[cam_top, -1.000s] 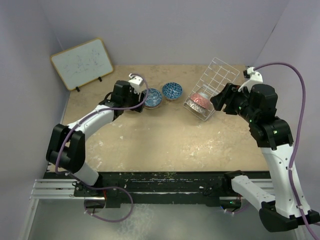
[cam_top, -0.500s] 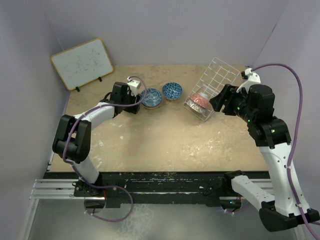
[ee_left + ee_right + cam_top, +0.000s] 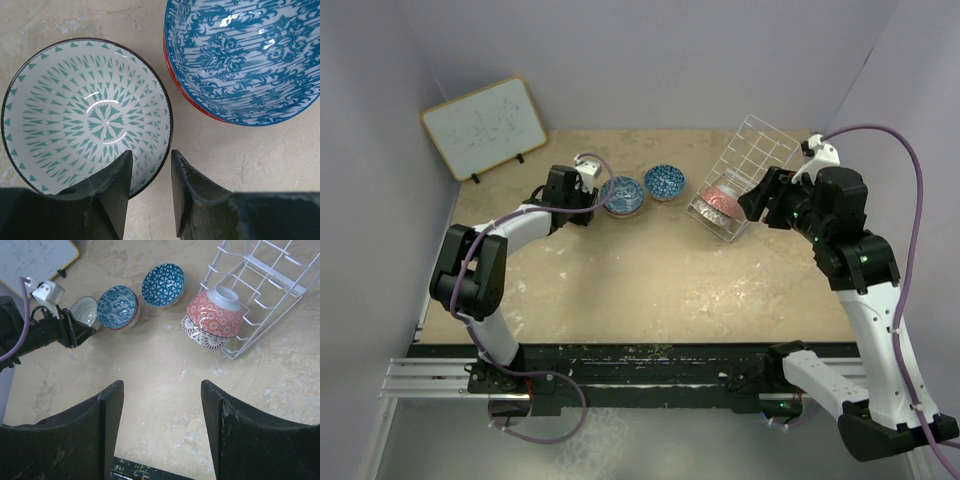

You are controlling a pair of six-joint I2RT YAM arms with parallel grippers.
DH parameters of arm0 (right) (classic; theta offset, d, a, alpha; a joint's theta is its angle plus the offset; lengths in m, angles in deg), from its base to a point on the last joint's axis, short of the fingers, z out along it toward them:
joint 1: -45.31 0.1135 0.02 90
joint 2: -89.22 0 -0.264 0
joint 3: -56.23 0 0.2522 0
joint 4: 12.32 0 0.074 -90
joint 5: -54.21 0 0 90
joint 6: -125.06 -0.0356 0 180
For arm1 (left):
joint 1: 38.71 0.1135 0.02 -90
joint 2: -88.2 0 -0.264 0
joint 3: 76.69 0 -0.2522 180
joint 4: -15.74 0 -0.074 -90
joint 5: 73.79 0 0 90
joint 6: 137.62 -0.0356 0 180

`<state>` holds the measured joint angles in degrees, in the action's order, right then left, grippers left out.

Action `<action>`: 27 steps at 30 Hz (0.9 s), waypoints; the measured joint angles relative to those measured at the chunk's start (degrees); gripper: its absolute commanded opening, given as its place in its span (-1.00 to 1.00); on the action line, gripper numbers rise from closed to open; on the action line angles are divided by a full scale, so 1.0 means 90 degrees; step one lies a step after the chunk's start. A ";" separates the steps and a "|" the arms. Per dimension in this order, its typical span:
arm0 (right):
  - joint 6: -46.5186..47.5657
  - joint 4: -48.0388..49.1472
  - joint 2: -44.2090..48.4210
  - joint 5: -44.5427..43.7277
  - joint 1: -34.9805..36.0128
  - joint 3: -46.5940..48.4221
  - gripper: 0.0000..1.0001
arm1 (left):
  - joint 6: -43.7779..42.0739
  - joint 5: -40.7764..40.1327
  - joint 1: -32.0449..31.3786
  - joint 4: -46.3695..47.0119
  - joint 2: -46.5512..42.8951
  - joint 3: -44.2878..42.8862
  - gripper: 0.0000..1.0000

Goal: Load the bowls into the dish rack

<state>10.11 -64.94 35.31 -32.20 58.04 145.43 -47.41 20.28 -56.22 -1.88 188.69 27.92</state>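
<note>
A white bowl with teal triangles and a dark rim (image 3: 87,112) sits on the table beside a blue scroll-patterned bowl (image 3: 245,60). My left gripper (image 3: 151,154) is open, with one finger over the white bowl's inside and the other outside its rim. In the top view the left gripper (image 3: 586,190) hides that bowl. The blue bowl (image 3: 623,195) and a blue triangle-patterned bowl (image 3: 665,181) lie to its right. The white wire dish rack (image 3: 757,155) holds a pink bowl (image 3: 215,315) above a lacy white one (image 3: 205,338). My right gripper (image 3: 161,385) is open, empty and high above the table.
A framed whiteboard (image 3: 483,127) leans at the back left corner. Purple walls close the table on three sides. The rack (image 3: 270,271) stands at the back right, tilted, its gridded back toward the wall. The arm bases and a rail run along the near edge.
My left arm has folded in and its gripper has drawn a little left, settling at the white bowl's rim. The right arm has barely moved.
</note>
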 measured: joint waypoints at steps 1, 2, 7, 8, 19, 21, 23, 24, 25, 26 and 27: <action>0.0000 0.0015 -0.0007 0.0000 0.0000 -0.0002 0.31 | -0.0002 -0.0015 0.0000 0.0000 0.0000 0.0000 -0.23; 0.0000 0.0024 -0.0010 0.0000 0.0000 -0.0007 0.31 | 0.0002 -0.0034 0.0000 0.0002 0.0000 0.0000 -0.23; 0.0000 0.0024 -0.0010 0.0000 0.0000 -0.0068 0.31 | 0.0012 -0.0202 0.0000 0.0092 0.0000 0.0080 -0.09; 0.0000 0.0027 -0.0010 0.0000 0.0000 -0.0075 0.31 | 0.0010 -0.0228 0.0000 0.0104 0.0000 0.0112 -0.09; 0.0000 0.0017 0.0095 0.0000 0.0000 -0.0075 0.30 | 0.0010 -0.0362 0.0000 0.0221 0.0000 0.0170 -0.50; 0.0000 0.0012 0.0119 0.0000 0.0000 -0.0075 0.30 | 0.0010 -0.0364 0.0000 0.0219 0.0000 0.0170 -0.71; 0.0000 0.0010 0.0131 0.0000 0.0000 -0.0075 0.29 | 0.0012 -0.0362 -0.0002 0.0238 0.0002 0.0170 -0.90; 0.0000 0.0007 0.0131 0.0000 0.0000 -0.0075 0.29 | 0.0022 -0.0386 -0.0002 0.0253 0.0002 0.0170 -1.00; -0.0002 0.0002 0.0131 0.0000 0.0000 -0.0075 0.28 | 0.0017 -0.0423 0.0000 0.0284 0.0002 0.0168 -1.00; -0.0002 -0.0007 0.0131 0.0000 0.0000 -0.0075 0.28 | 0.0012 -0.0461 0.0000 0.0318 -0.0010 0.0160 -1.00; -0.0002 -0.0015 0.0131 0.0000 0.0000 -0.0075 0.28 | 0.0017 -0.0512 0.0000 0.0318 -0.0034 0.0158 -1.00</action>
<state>10.09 -65.07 36.49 -32.20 58.04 144.75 -47.26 15.67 -56.22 0.98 188.38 29.34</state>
